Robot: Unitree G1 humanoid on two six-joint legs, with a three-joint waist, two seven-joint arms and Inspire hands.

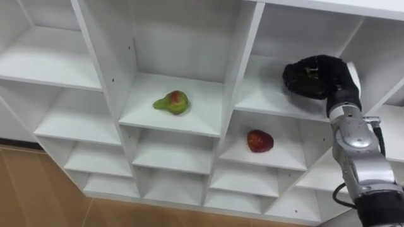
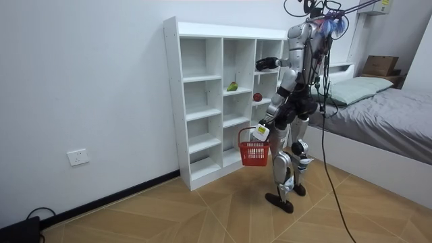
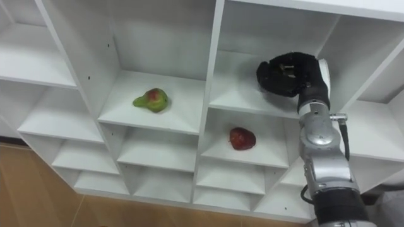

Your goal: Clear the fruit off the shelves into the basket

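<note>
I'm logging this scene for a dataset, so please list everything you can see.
shelf unit: one, white, against the wall
pear: one, green with red blush, middle column
apple: one, red, right column, one shelf lower
basket: one, red, hanging before the shelf unit
bed: one, grey, room view's right
box: one, brown, behind the bed
wall socket: one, white, low on wall
right hand: black, upper right compartment, closing
left hand: at the basket's handle

A green-red pear [image 1: 172,102] and a red apple [image 1: 259,140] lie in separate closet [image 1: 232,75] compartments.
</note>
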